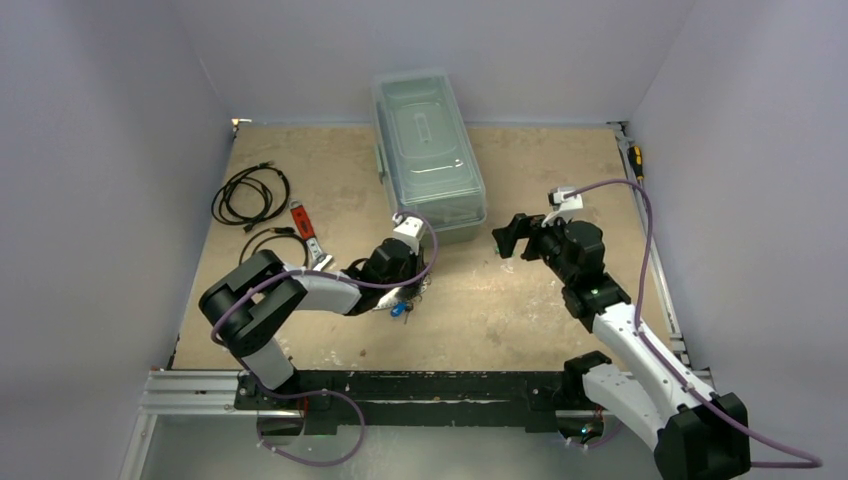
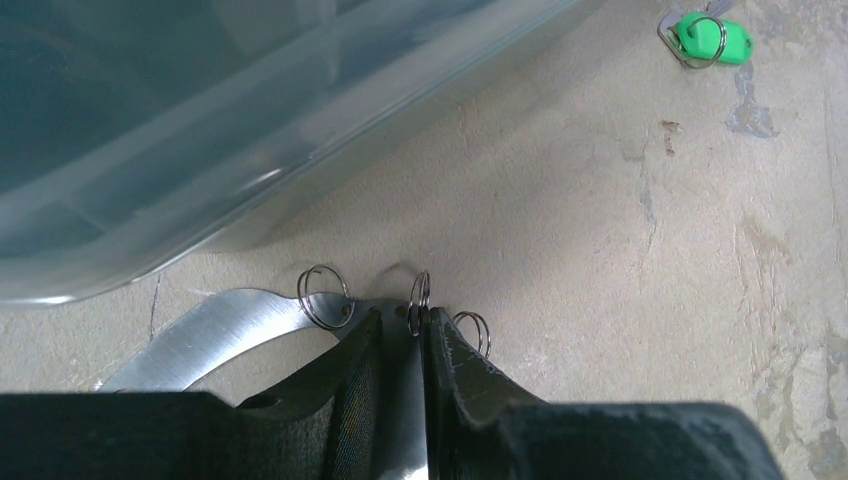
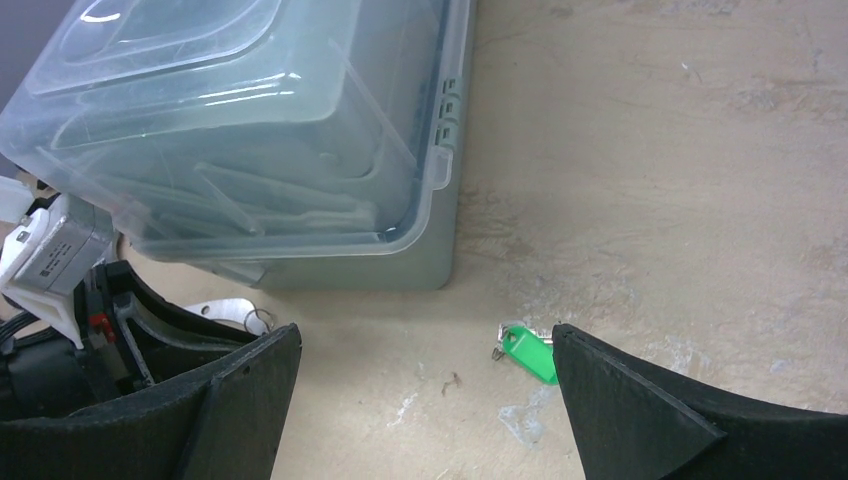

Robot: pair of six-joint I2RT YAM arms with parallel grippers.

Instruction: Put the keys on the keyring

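My left gripper is closing on the flat silvery band of the keyring at the table surface. Small wire rings dangle along the band's edge beside the fingertips. The green key lies on the table to the far right of it and also shows in the right wrist view, close to my right finger. A blue key lies just in front of the left gripper. My right gripper is open and empty, hovering above the table to the right of the bin.
A clear lidded plastic bin stands at the back centre, close behind the keyring. Black coiled cables and a red stick gadget lie at the left. A screwdriver rests on the right rail.
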